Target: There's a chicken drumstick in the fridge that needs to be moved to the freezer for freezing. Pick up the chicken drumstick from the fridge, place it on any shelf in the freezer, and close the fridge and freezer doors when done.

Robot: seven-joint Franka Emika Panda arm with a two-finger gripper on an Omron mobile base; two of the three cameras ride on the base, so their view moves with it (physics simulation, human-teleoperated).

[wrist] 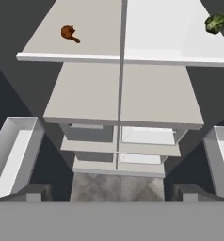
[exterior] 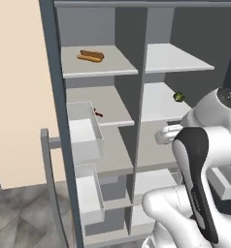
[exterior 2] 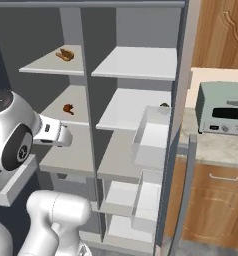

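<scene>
Both doors of the tall slate-grey appliance stand open. The left door [exterior: 54,97] runs down the left side of the left base view, with translucent white bins [exterior: 84,131] on its inner face and a grey bar handle [exterior: 52,189] at lower left. The right door [exterior 2: 178,115] stands at centre-right of the right base view, also carrying bins [exterior 2: 153,137].

The chicken drumstick [exterior: 98,114] lies on the second shelf [exterior: 100,106] of the left compartment, just behind the upper door bin in the left base view. In the right base view it sits left of centre [exterior 2: 68,108]; in the hand view it is at upper left [wrist: 69,33], orange-brown with a darker end.

A hot dog in a bun [exterior: 90,56] lies on the top shelf of the same left compartment, at upper left of both base views. A small piece of broccoli [exterior: 178,97] rests on the second shelf of the right compartment, at upper right of the hand view [wrist: 215,22].

The gripper's white hand [exterior: 168,133] is in front of the shelves below the broccoli, well apart from the drumstick. Its fingers are hidden; cannot tell if they are apart or together.

A pale green toaster oven [exterior 2: 223,115] sits on the counter at the right of the right base view. No readable writing or brand marks anywhere except on the robot arm.
</scene>
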